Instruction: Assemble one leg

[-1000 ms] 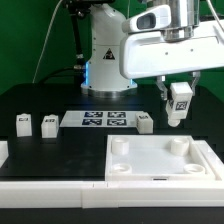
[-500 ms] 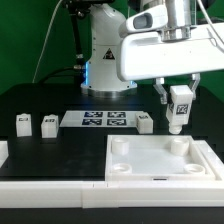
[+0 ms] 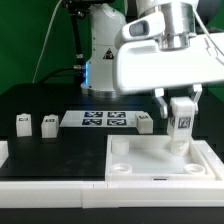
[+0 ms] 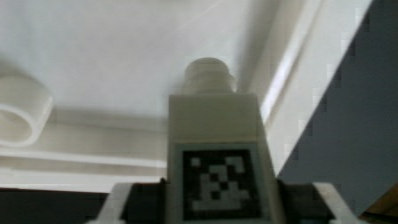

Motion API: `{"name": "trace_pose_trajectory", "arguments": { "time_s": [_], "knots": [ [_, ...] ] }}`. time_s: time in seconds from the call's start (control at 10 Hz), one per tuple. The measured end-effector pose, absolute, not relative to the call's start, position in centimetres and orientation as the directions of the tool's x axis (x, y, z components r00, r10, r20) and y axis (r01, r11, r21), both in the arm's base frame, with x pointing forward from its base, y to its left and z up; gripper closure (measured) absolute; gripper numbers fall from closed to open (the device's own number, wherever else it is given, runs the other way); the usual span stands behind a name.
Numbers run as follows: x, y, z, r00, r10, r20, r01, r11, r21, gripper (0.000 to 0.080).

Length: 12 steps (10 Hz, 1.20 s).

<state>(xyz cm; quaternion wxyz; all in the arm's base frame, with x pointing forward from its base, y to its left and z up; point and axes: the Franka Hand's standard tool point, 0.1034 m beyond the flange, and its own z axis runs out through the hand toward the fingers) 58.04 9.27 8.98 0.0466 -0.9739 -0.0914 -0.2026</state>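
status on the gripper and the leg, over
Copy: gripper shut on the leg, held upright. Leg over the white square piece, by its far corner on the exterior view's right. Nothing seen in the way.

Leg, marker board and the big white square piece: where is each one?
leg (image 3: pixel 181 124): exterior view, on its tag.
marker board (image 3: pixel 105 120): exterior view, its middle.
big white square piece (image 3: pixel 150 168): exterior view, bare middle.

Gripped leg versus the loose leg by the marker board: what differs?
The gripped leg stands upright over a corner of the white square piece; the loose leg rests on the table. The gripper clamps the gripped leg; nothing touches the loose leg. Both are small white blocks.
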Motion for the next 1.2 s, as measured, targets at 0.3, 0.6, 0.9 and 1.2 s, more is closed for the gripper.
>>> {"name": "trace_pose_trajectory", "arguments": {
  "time_s": [0.3,0.6,0.9,1.2],
  "knots": [
    [58.6,9.4,9.0,0.903,0.159,0.399,0.198,-0.979,-0.058,0.0508],
    [58.7,9.6,9.1,0.903,0.156,0.4,0.195,-0.979,-0.06,0.0508],
    [60.8,11.1,9.8,0.89,0.163,0.425,0.21,-0.976,-0.065,0.0508],
    [61.9,11.2,9.1,0.891,0.16,0.426,0.209,-0.975,-0.07,0.0508]
  ]
}}
